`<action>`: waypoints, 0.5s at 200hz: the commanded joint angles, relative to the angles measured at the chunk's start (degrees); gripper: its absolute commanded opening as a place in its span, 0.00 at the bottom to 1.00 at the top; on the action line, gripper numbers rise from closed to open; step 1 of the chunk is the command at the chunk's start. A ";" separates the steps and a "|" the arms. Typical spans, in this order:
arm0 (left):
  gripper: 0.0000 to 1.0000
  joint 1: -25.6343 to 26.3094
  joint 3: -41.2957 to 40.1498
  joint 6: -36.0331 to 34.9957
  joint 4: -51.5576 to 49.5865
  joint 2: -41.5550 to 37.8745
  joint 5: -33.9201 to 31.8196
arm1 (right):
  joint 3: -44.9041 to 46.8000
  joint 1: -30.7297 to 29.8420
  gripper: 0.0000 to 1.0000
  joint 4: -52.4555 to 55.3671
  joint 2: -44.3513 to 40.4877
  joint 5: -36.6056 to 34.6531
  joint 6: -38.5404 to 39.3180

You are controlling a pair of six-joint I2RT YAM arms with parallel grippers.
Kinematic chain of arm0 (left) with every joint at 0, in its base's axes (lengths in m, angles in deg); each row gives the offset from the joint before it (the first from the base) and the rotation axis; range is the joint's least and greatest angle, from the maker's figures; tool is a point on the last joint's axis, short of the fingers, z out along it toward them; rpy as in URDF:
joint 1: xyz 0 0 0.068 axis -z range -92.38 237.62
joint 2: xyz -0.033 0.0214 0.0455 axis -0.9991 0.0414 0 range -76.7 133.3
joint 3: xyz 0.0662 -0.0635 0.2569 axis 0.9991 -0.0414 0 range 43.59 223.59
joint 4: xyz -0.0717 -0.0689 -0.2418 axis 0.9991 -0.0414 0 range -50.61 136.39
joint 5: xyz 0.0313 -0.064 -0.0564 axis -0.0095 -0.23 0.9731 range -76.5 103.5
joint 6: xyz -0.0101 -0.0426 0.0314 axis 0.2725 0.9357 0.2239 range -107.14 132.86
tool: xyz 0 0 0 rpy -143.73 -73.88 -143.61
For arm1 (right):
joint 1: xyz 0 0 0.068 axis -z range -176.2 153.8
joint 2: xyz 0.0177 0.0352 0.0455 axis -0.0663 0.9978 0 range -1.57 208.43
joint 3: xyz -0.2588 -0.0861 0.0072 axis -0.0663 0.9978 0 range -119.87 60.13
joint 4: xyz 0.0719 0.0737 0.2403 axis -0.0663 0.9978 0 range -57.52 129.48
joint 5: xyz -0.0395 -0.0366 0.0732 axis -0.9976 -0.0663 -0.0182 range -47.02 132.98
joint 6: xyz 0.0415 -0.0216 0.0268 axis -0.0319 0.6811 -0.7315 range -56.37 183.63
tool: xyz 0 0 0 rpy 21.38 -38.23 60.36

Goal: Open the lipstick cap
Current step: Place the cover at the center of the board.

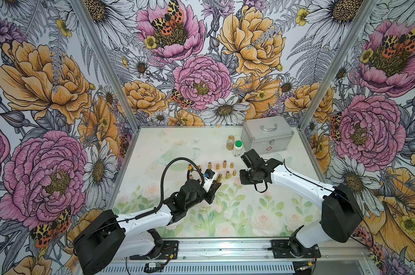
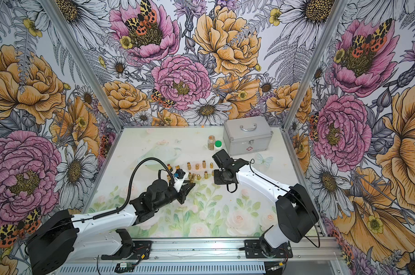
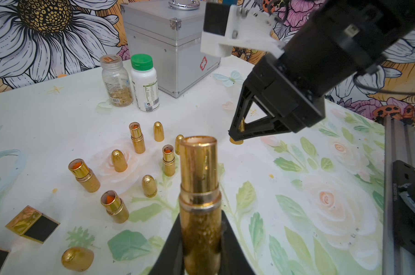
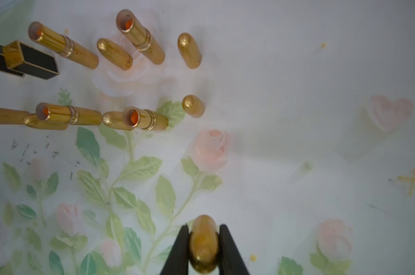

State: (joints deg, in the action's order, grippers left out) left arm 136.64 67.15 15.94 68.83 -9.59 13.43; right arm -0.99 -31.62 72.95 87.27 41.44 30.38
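Left wrist view: gold lipstick (image 3: 198, 181), cap off, clamped by its base in the left gripper (image 3: 200, 240), over the floral table (image 3: 297, 214). Right wrist view: bullet-shaped gold cap (image 4: 204, 247) pinched between the jaws of the right gripper (image 4: 204, 229), apart from the lipstick. Behind, more open lipsticks (image 3: 168, 159) and loose caps (image 3: 119, 160) standing in rows. Farther back, two bottles (image 3: 144, 83) beside a metal case (image 3: 173, 47).

looks like a robot lab booth tbh: flower-print panels (image 1: 201, 71) on an aluminium frame (image 1: 106, 63), two arms (image 1: 142, 219) bolted to a rail (image 1: 225, 250), printed mat (image 1: 249, 214) for a tabletop
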 commanded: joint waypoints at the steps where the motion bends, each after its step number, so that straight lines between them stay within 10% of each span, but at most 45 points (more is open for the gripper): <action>1: 0.00 0.68 -0.69 0.76 0.17 -1.22 -2.25 | 0.99 -1.89 0.21 -6.93 3.10 -4.17 -1.91; 100: 0.00 0.98 -1.47 0.93 0.17 -2.05 -4.42 | 1.55 -4.90 0.21 -12.08 10.29 -7.51 -1.37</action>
State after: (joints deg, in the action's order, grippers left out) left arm 137.27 66.49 16.11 68.85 -10.42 10.89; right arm 0.41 -35.97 62.85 96.56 36.37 29.35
